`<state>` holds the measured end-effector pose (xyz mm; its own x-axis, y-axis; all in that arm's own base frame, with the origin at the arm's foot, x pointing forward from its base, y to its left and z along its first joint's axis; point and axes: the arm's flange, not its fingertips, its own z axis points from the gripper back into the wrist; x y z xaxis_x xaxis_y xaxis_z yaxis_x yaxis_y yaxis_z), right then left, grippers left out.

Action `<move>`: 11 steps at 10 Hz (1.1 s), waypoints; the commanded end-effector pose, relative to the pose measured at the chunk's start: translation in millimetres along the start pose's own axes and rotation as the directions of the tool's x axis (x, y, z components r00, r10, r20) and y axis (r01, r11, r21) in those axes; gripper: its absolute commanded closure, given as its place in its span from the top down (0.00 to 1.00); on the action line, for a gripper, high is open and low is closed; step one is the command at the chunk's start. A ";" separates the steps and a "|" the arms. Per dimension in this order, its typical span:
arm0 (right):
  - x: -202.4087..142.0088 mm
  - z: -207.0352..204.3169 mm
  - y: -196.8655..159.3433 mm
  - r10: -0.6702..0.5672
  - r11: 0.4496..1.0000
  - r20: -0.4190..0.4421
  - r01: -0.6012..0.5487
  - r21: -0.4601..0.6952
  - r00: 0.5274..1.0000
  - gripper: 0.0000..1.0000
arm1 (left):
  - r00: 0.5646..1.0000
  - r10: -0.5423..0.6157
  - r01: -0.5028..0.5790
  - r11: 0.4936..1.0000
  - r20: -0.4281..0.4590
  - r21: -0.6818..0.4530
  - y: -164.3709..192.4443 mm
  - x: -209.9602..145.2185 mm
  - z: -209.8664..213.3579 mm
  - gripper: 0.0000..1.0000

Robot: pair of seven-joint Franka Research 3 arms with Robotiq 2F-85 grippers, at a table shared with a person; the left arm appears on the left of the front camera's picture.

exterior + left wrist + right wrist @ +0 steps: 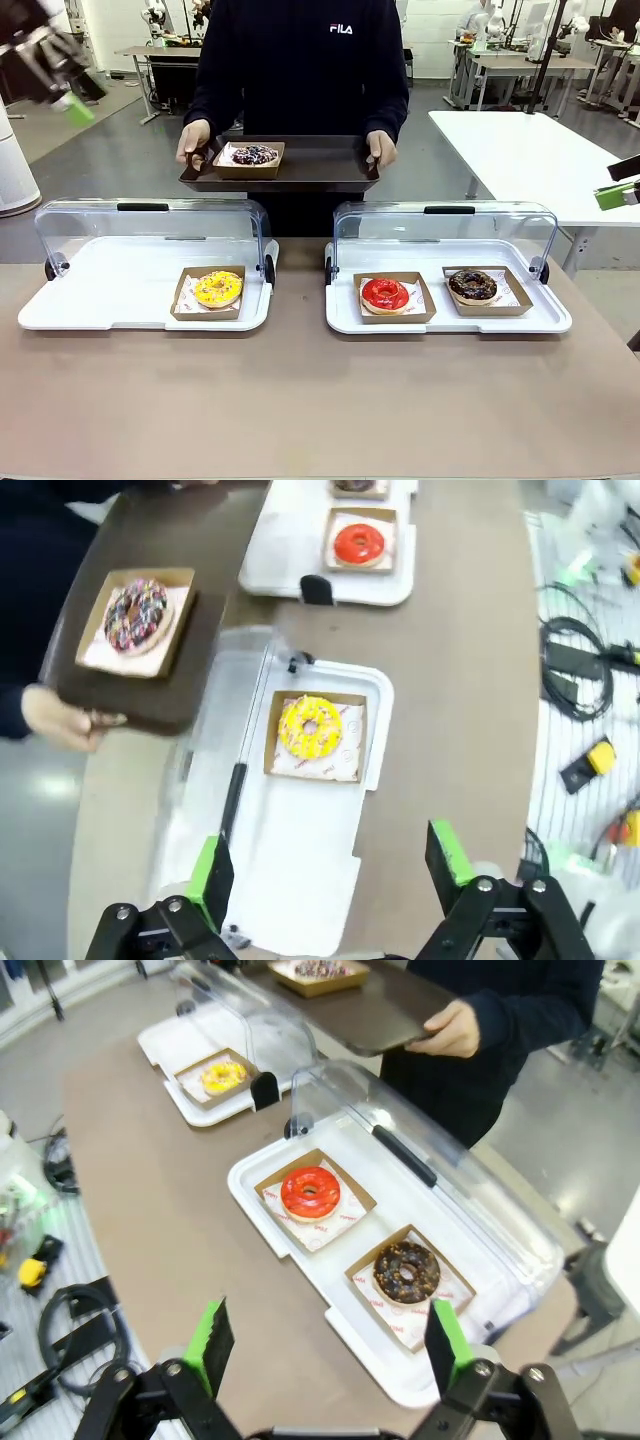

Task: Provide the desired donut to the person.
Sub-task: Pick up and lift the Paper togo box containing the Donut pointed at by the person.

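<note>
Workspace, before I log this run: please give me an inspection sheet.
Surface: brown table, carrying two display cases.
Job's things: yellow donut in left case; red donut and chocolate donut in right case; lids raised; person holds tray with sprinkled donut.
Clutter: yellow tool off the table.
Grippers: left gripper and right gripper open, empty, raised.
Cables: black cables beside the table.
Surroundings: white table behind.

A small white "FILA" logo [341, 29] stood on the chest of the black sweatshirt [262, 60] worn by the person [300, 100]. Faint red print on the paper liners [345, 1218] was too small to read.
</note>
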<state>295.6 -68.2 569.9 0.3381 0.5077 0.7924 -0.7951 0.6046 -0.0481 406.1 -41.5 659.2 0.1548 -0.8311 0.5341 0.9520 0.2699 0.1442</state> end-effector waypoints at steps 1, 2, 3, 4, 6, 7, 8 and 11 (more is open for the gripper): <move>-0.8 -3.2 -0.3 0.004 1.000 0.018 -0.004 0.012 1.000 1.00 | 0.998 0.004 -0.016 0.984 0.067 0.175 -49.4 -43.7 -37.9 1.00; -0.8 -3.2 -0.3 0.004 1.000 0.018 -0.004 0.012 1.000 1.00 | 0.996 0.000 -0.021 0.975 0.094 0.222 -60.8 -72.8 -51.9 1.00; -0.8 -3.2 -0.3 0.004 1.000 0.018 -0.004 0.012 1.000 1.00 | 0.990 0.055 -0.085 0.965 0.127 0.246 -72.6 -94.1 -54.2 1.00; -0.8 -3.2 -0.3 0.004 1.000 0.018 -0.004 0.012 1.000 1.00 | 0.979 0.075 -0.119 0.965 0.189 0.235 -82.4 -108.6 -52.8 1.00; -0.8 -3.2 -0.3 0.004 1.000 0.018 -0.004 0.012 1.000 1.00 | 0.970 0.110 -0.160 0.959 0.215 0.233 -90.5 -132.8 -53.8 1.00; -0.8 -3.2 -0.3 0.004 1.000 0.018 -0.004 0.012 1.000 1.00 | 0.973 0.087 -0.138 0.961 0.213 0.239 -89.3 -144.0 -57.1 1.00; -0.8 -3.2 -0.3 0.004 1.000 0.018 -0.004 0.012 1.000 1.00 | 0.972 0.056 -0.112 0.964 0.229 0.241 -88.9 -153.8 -62.5 1.00; -0.8 -3.2 -0.3 0.004 1.000 0.018 -0.004 0.012 1.000 1.00 | 0.942 -0.032 -0.061 0.962 0.333 0.266 -94.8 -174.1 -65.1 1.00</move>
<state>295.7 -68.0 569.9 0.3382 0.5082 0.7920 -0.7951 0.6045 -0.0484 336.2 57.3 539.1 0.0986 -0.6642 0.7410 0.8373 0.4578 0.2989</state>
